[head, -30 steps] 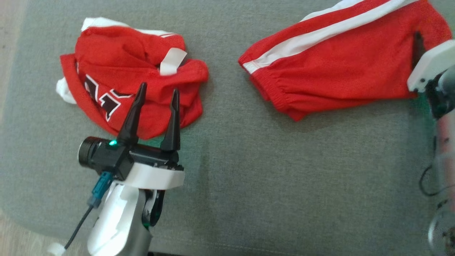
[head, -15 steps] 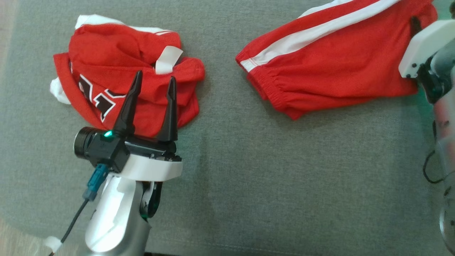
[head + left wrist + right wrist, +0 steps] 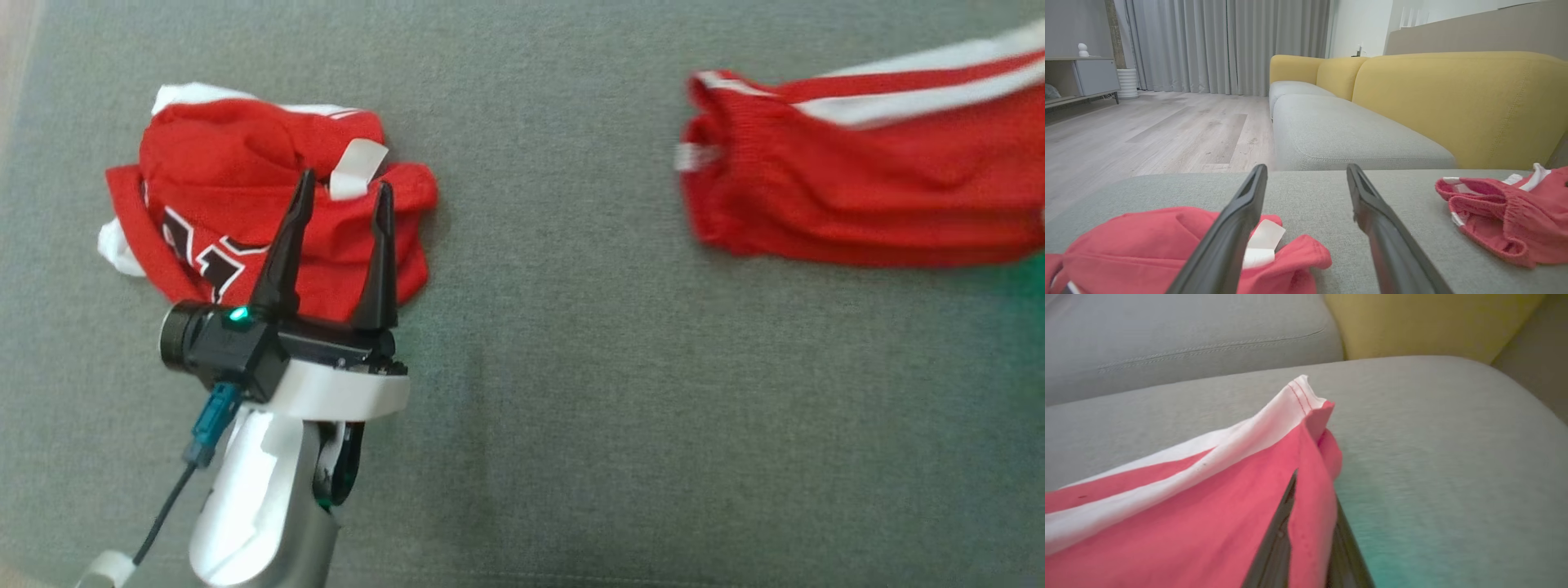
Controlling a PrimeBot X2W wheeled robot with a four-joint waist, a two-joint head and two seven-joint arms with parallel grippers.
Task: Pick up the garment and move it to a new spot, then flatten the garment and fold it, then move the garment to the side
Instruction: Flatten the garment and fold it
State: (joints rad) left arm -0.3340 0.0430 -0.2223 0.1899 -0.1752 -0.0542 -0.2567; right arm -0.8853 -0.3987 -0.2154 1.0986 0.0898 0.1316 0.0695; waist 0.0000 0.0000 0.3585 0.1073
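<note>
The garment [image 3: 857, 196] is a pair of red shorts with a white side stripe, lying stretched and blurred at the upper right of the grey cushion. In the right wrist view my right gripper [image 3: 1314, 486] is shut on a fold of the garment [image 3: 1208, 498], with the cloth pinched between its dark fingers. My left gripper [image 3: 344, 180] stands open over a crumpled red jersey [image 3: 245, 196] with black-and-white lettering, at the left. Nothing is between the fingers of the left gripper [image 3: 1306, 167]; the jersey [image 3: 1147, 245] lies beneath them and the garment [image 3: 1502, 212] off to the right.
Bare grey cushion [image 3: 571, 408] spreads between and in front of the two red pieces. A yellow sofa backrest [image 3: 1453, 106] rises behind, with another grey seat [image 3: 1339, 139] beyond. Wooden floor [image 3: 1147, 130] lies past the cushion's left edge.
My right gripper has shut on the garment and dragged it to the right, widening the gap to the jersey. The right arm has left the head view, which also shifted a little.
</note>
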